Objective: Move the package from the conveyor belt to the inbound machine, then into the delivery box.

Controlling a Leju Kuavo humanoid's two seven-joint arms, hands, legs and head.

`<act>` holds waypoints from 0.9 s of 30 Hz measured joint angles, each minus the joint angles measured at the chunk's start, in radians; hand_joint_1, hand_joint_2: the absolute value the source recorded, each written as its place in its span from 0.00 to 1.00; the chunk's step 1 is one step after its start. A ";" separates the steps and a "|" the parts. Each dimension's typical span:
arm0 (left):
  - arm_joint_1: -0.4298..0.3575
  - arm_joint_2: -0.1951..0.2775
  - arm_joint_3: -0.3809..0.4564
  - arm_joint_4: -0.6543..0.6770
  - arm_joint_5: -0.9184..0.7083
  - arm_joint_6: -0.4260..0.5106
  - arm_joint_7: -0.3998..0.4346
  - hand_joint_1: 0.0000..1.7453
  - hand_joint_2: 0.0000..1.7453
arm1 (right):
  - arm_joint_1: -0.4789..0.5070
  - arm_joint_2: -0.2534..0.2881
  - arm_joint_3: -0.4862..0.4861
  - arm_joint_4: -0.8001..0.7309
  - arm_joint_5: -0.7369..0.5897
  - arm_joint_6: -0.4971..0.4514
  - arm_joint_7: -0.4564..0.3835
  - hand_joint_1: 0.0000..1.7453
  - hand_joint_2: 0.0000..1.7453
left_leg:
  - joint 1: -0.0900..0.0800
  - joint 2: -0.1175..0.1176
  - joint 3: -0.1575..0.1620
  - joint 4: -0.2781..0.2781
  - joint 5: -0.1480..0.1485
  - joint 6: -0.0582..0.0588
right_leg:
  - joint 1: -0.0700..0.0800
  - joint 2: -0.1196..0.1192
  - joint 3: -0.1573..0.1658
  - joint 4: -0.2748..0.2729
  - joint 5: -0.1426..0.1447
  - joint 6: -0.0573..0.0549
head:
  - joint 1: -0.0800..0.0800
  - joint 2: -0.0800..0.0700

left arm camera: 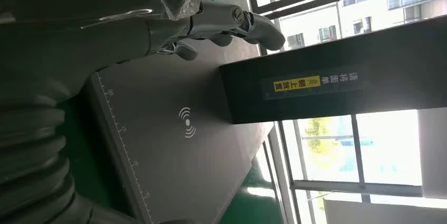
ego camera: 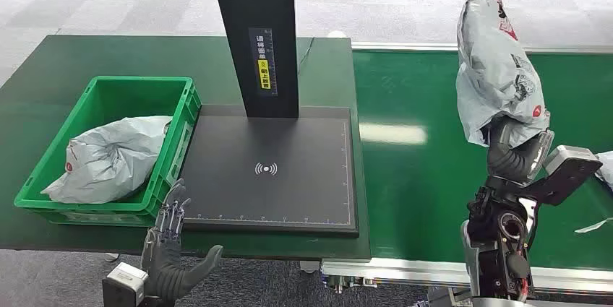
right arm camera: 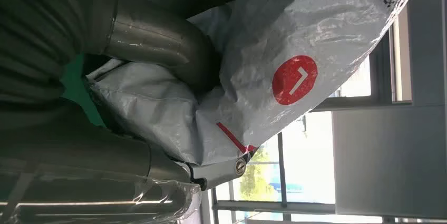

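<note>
Package [ego camera: 495,61] is held up in the right hand's [ego camera: 515,149] clenched fingers [right arm camera: 158,39] by crumpled plastic, which may slip; left hand [ego camera: 170,249] spread empty.

Grey ribbed wrist covers, silver arms w/ dark fingers [ego camera: 170,214], clear plastic wrap on hands.

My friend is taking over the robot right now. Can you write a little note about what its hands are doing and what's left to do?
Right robot hand: holds a grey package up over the conveyor belt.
Left robot hand: open, holding nothing, near the front edge of the inbound machine's black pad.
Green delivery box: already has one grey bag in it.
Done: package picked up.
Left: set it on the pad, then put it in the box.
</note>
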 joint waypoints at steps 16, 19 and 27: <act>-0.014 -0.008 0.000 0.000 -0.005 -0.018 0.001 0.00 1.00 | -0.091 0.035 0.263 0.090 0.122 0.111 0.089 1.00 1.00 | 0.000 0.004 0.001 0.000 0.000 0.000 | 0.000 0.005 -0.001 0.000 0.000 0.000 | 0.000 0.000; -0.014 -0.003 0.000 0.000 0.001 -0.018 0.000 0.00 1.00 | -0.106 0.041 0.357 0.161 0.144 0.146 0.117 1.00 1.00 | 0.001 0.003 0.001 0.000 0.000 -0.001 | 0.001 0.004 -0.001 0.000 0.000 0.000 | 0.000 0.000; -0.015 0.009 -0.003 0.000 0.011 -0.031 0.002 0.00 1.00 | -0.117 0.019 0.527 0.281 0.169 0.270 0.255 1.00 1.00 | 0.000 0.004 0.000 0.000 0.000 -0.001 | 0.000 0.004 -0.001 0.000 0.000 0.000 | 0.000 0.000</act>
